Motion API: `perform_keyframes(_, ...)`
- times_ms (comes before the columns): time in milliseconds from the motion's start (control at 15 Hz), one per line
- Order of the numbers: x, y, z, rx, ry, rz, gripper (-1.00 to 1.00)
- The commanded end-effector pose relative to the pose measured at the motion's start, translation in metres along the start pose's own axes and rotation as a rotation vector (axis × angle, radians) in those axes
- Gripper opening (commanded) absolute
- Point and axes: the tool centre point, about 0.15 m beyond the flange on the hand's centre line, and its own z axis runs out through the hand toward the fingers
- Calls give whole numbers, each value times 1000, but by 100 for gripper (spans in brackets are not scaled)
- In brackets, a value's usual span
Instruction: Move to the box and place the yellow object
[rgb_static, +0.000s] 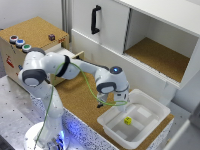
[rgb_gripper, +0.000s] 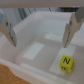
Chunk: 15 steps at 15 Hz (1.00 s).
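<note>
Gripper (rgb_gripper: 41, 31) hangs over the box (rgb_static: 152, 125), jaws spread wide w/ nothing between them. The yellow object (rgb_static: 128, 120) lies on the box floor, roughly mid-bin, toward the rim nearest the arm's base; in the wrist view it sits apart from both fingers (rgb_gripper: 71, 31). Dark marks on its top face, a black letter N. Box sits at the cork table (rgb_static: 82, 102) end, near the corner.
</note>
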Motion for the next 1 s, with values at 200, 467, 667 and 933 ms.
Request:
perform_keyframes(200, -112, -34, -94, 231, -10, -339, 100)
perform_keyframes(467, -108, -82, -101, 374, -75, -579, 100)
perform_keyframes(667, -121, -113, -91, 425, -120, -775, 100)
perform_keyframes(933, -152, -153, -87, 470, -161, -965, 100)
